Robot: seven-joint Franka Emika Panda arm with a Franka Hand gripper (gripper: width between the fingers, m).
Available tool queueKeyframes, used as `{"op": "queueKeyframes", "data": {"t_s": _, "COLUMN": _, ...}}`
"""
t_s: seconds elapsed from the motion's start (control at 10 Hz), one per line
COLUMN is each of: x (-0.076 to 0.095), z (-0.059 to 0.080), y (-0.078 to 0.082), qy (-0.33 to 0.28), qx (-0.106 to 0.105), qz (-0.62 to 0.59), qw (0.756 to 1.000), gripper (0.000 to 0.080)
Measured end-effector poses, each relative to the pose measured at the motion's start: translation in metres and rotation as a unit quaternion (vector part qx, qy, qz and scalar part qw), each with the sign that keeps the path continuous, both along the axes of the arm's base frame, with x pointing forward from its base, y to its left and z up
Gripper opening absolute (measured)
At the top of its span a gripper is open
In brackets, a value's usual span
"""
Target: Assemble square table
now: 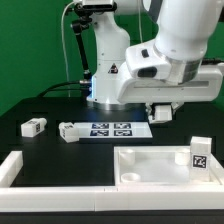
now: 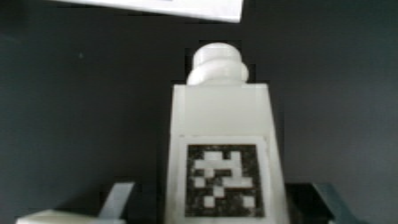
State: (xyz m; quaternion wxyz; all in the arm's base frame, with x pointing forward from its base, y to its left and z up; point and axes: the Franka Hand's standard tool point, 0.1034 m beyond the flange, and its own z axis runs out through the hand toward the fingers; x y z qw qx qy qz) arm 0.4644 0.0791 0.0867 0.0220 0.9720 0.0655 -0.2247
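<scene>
The white square tabletop (image 1: 160,163) lies at the front of the exterior view's right, with a tagged white leg standing upright in one corner. Two short white tagged legs (image 1: 33,126) (image 1: 72,131) lie on the black table toward the exterior view's left. My gripper (image 1: 161,115) hangs above the table behind the tabletop, shut on a fourth white leg (image 2: 221,120). In the wrist view this leg runs out from between my fingers (image 2: 121,200). Its tag faces the camera and its rounded screw end (image 2: 217,62) points away.
The marker board (image 1: 112,129) lies flat in front of the robot base, and a corner of the marker board (image 2: 178,8) shows in the wrist view. Low white border bars (image 1: 20,168) run along the front and the exterior view's left of the work area.
</scene>
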Motion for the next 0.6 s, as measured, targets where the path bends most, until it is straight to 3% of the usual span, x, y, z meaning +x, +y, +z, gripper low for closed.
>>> {"op": "queueKeyframes", "data": {"t_s": 0.1, "x": 0.013, "z": 0.007, "y": -0.005, "qy": -0.036, "qx": 0.010, "qz": 0.003, "qw": 0.999, "gripper": 0.0290}}
{"op": "queueKeyframes", "data": {"t_s": 0.3, "x": 0.071, "z": 0.038, "y": -0.033, "qy": -0.114, "qx": 0.028, "qz": 0.015, "qw": 0.993, "gripper": 0.0290}}
{"op": "queueKeyframes", "data": {"t_s": 0.4, "x": 0.093, "z": 0.044, "y": -0.049, "qy": -0.160, "qx": 0.034, "qz": 0.039, "qw": 0.986, "gripper": 0.0290}}
{"op": "queueKeyframes", "data": {"t_s": 0.5, "x": 0.108, "z": 0.049, "y": -0.062, "qy": -0.204, "qx": 0.040, "qz": 0.070, "qw": 0.976, "gripper": 0.0290}}
{"op": "queueKeyframes", "data": {"t_s": 0.6, "x": 0.106, "z": 0.046, "y": -0.059, "qy": -0.248, "qx": 0.038, "qz": 0.066, "qw": 0.966, "gripper": 0.0290}}
